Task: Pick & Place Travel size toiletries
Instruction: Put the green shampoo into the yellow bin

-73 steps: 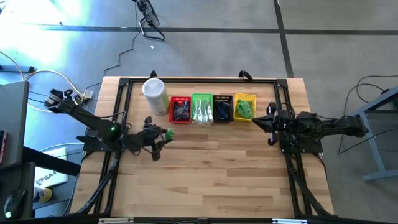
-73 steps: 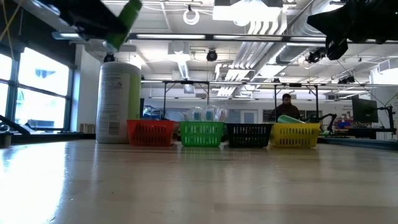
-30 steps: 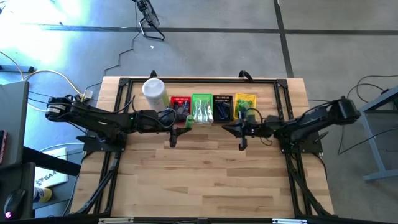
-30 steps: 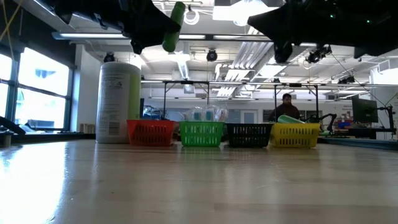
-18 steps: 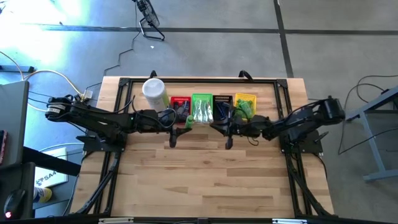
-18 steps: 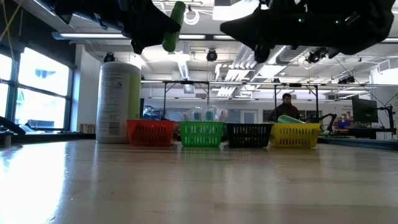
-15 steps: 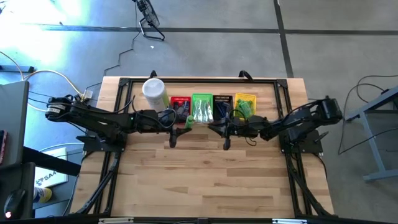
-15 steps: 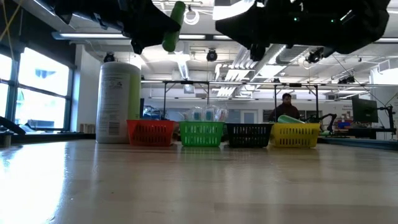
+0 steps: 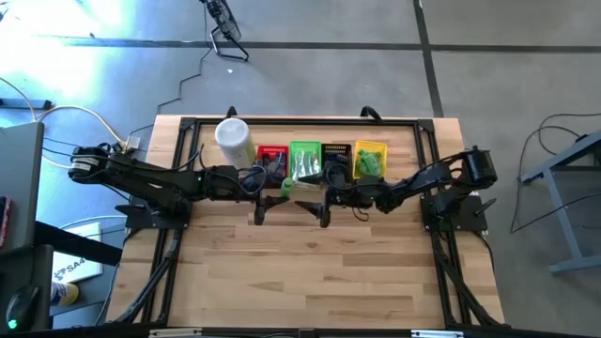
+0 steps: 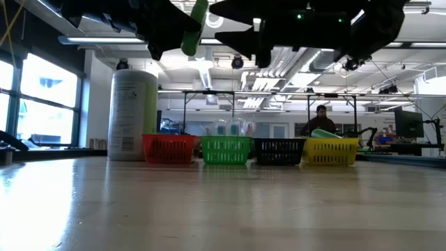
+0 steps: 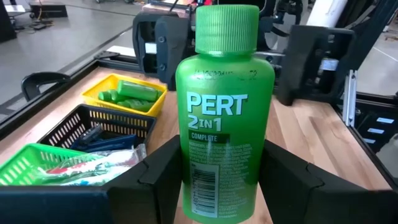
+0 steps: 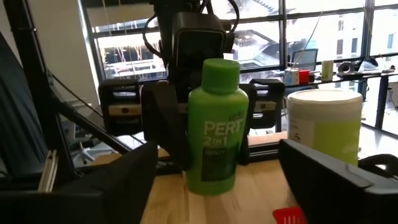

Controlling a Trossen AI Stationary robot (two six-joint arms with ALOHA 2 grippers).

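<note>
Left gripper [image 11: 217, 180] clamps the green Pert bottle [image 11: 225, 112] upright, above the table before the red basket [image 9: 272, 162]; wide-open right gripper [image 12: 249, 180] faces it, apparently for a handover.

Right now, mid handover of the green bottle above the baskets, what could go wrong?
1. The left gripper grips the green bottle low on its body, so it could tip or slip if bumped.
2. The right gripper is open, its fingers not yet around the bottle; releasing early would likely drop it near the green basket.
3. Both grippers are close together, so contact is possible.
</note>
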